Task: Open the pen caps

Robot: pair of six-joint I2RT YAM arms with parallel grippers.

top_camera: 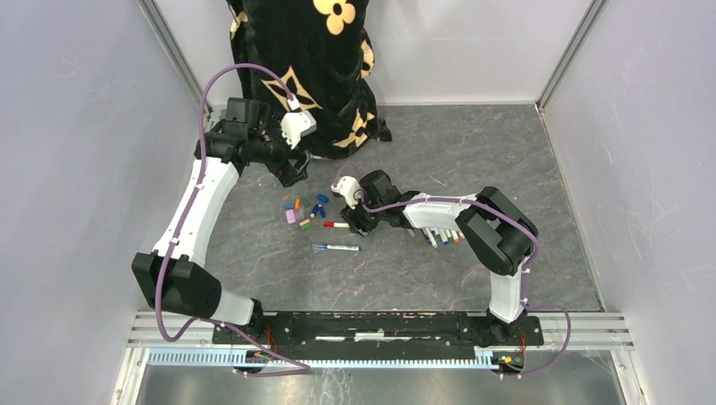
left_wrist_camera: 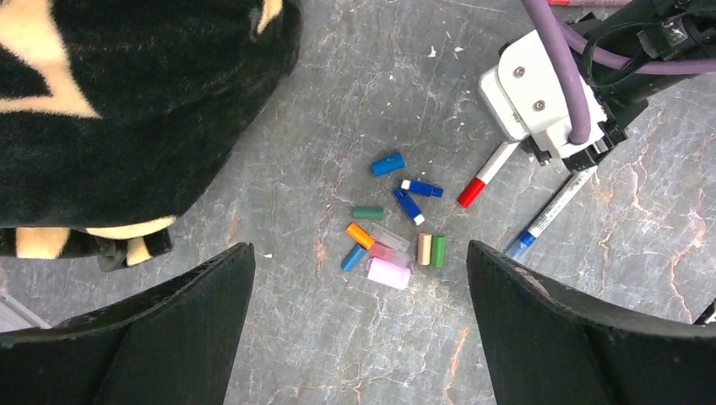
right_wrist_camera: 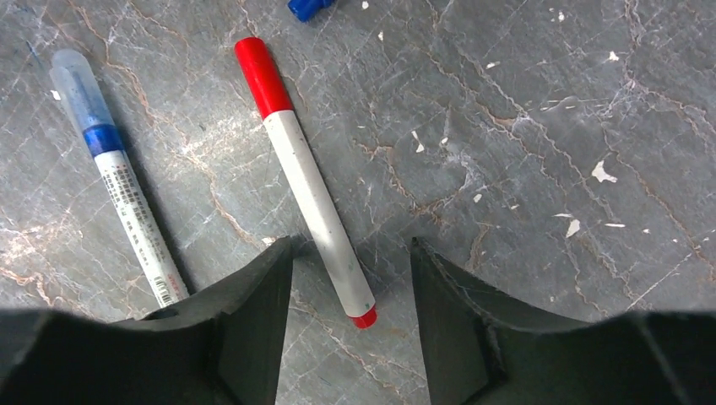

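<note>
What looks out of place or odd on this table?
A black cloth with beige flowers sits bunched at the far edge of the table; it seems unrelated to the task. Small white flecks are scattered over the surface, like chips or crumbs. Nothing looks broken.

Free bench [top_camera: 507,152] toward the right edge and far right corner, black cloth [top_camera: 287,51] crowding the far edge beside my left hand [top_camera: 291,173], pen caps [top_camera: 306,211] strewn mid-bench, red pen [right_wrist_camera: 308,181] lying between the spread fingers [right_wrist_camera: 245,337] of my right hand [right_wrist_camera: 350,253], blue pen [right_wrist_camera: 127,202] close alongside.
</note>
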